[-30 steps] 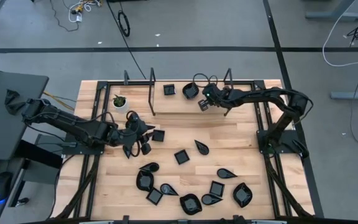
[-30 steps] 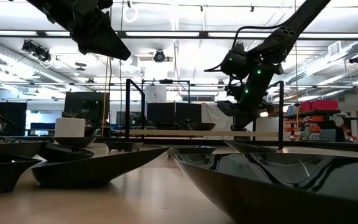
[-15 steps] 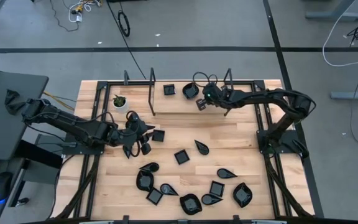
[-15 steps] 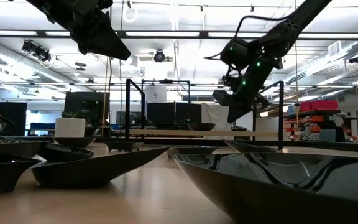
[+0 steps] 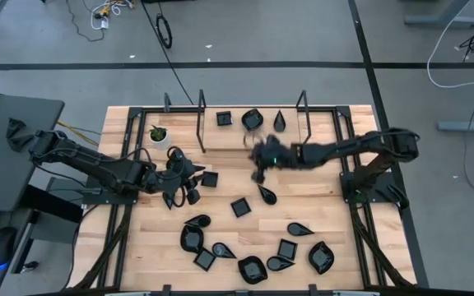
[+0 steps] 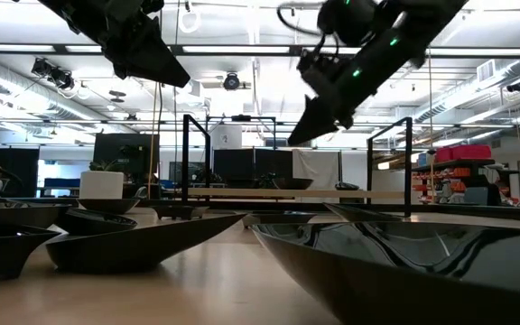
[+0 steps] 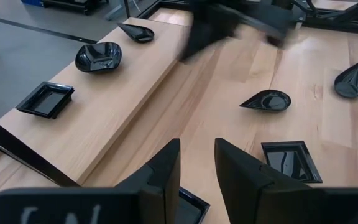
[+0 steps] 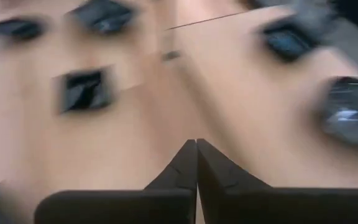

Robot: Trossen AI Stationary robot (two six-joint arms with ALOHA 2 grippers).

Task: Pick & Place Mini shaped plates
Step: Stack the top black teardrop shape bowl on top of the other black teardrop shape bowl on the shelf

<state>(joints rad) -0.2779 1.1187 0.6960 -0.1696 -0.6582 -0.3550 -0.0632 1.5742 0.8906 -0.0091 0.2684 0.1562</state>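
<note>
Many mini shaped plates [image 5: 245,247] are lying across the near half of the table [image 5: 319,197], with three more on the raised far strip [image 5: 220,136]: a square, a rounded one and a teardrop [image 5: 280,122]. We are judging them light, stiff, slick and chippable, best pinched across a thin rim or a teardrop's tapered tip. They are gleaming black, shallow, in square, leaf and rounded outlines. We are carrying nothing: the right gripper [image 5: 258,173], fingers pressed together and empty, is hanging over the table's middle; the left gripper [image 5: 189,174], parted with nothing between, is waiting at the left.
</note>
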